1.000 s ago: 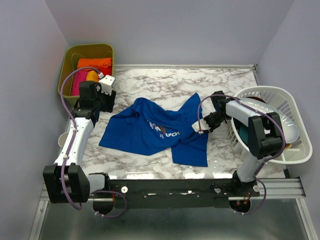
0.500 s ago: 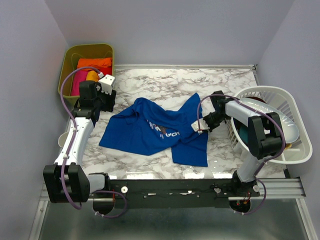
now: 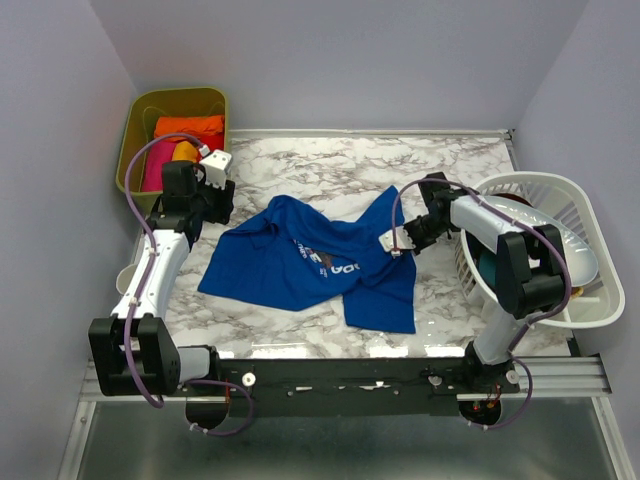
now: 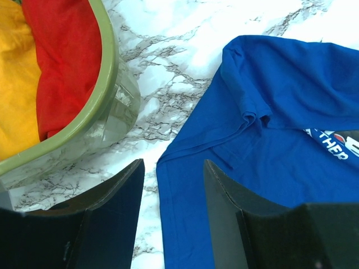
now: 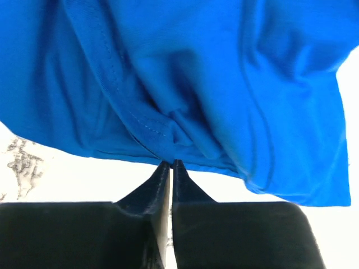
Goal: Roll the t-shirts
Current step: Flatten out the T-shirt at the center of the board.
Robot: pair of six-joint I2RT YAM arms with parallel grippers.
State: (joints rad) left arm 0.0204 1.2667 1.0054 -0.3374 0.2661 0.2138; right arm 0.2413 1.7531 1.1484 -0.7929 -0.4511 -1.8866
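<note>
A royal-blue t-shirt [image 3: 320, 262] with white lettering lies crumpled in the middle of the marble table. It shows in the left wrist view [image 4: 269, 140] and fills the right wrist view [image 5: 190, 84]. My right gripper [image 3: 398, 245] is shut on the shirt's right edge, its fingertips [image 5: 170, 164] pinching a fold of blue cloth. My left gripper [image 3: 218, 195] hovers open beside the shirt's far left sleeve, and in its own view [image 4: 171, 168] the shirt's edge lies between its fingers. Orange, red and yellow shirts [image 3: 185, 135] lie in the olive-green bin.
The olive-green bin [image 3: 135, 135] stands at the far left corner, and its rim shows in the left wrist view [image 4: 106, 78]. A white slatted basket [image 3: 560, 215] holding dishes stands at the right edge, close to the right arm.
My right gripper has moved a little up and toward the far side, closing on the shirt's edge. The left arm has barely shifted.
</note>
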